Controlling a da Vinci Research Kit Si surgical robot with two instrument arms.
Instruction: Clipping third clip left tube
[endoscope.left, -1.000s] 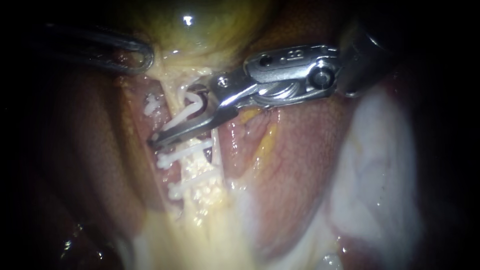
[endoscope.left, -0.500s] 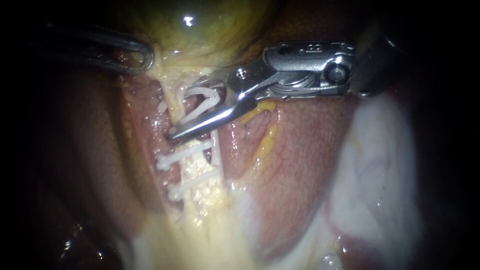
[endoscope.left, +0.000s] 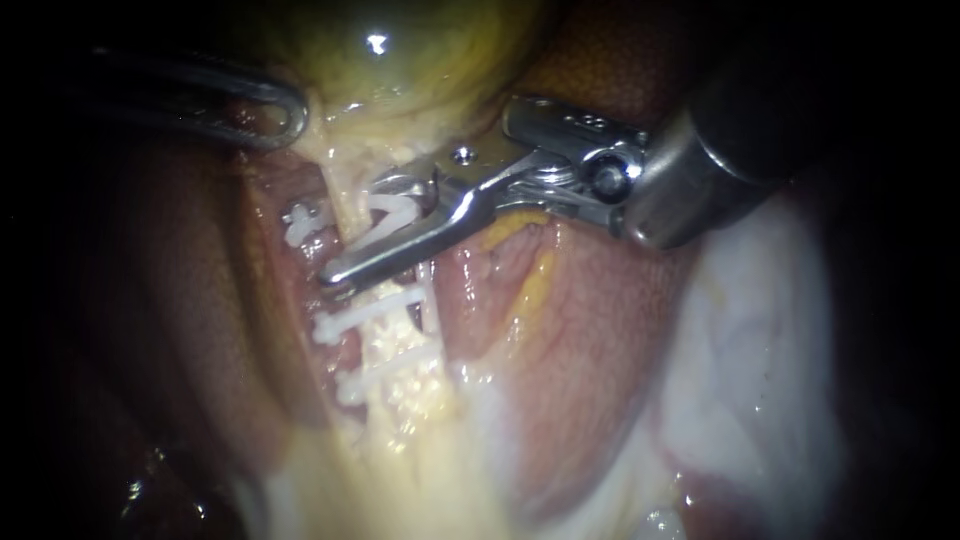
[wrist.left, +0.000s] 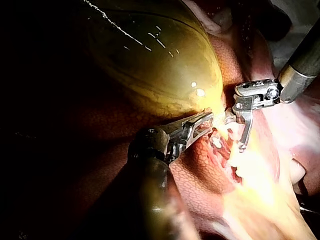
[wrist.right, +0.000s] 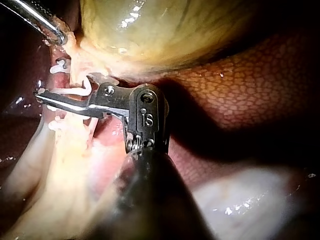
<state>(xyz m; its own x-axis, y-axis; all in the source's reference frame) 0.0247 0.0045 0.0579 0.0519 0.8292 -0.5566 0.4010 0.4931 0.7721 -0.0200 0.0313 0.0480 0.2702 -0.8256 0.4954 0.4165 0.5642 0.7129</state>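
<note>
My right instrument (endoscope.left: 362, 232) reaches in from the upper right, and its jaws straddle the pale left tube (endoscope.left: 342, 200) just below the gallbladder (endoscope.left: 410, 60). The jaws are still partly open and hold a white clip (endoscope.left: 392, 212), which wraps the tube. A white clip end (endoscope.left: 302, 218) pokes out on the tube's far side. Two closed white clips, an upper one (endoscope.left: 365, 312) and a lower one (endoscope.left: 385, 368), cross the tube further down. My left instrument (endoscope.left: 285, 115) is shut on tissue at the gallbladder's neck. The left wrist view shows both instruments, my left (wrist.left: 202, 124) and my right (wrist.left: 236, 127).
Reddish liver (endoscope.left: 600, 320) lies to the right of the tubes, and pale whitish tissue (endoscope.left: 760, 360) lies beyond it. A yellow fatty band (endoscope.left: 400, 460) runs downward from the clips. In the right wrist view the gallbladder (wrist.right: 175, 30) bulges above my right instrument (wrist.right: 65, 92).
My right instrument drew back to the right, then returned left along the tube and turned, showing more of its shaft. The clip in its jaws looks more closed. My left instrument held still.
</note>
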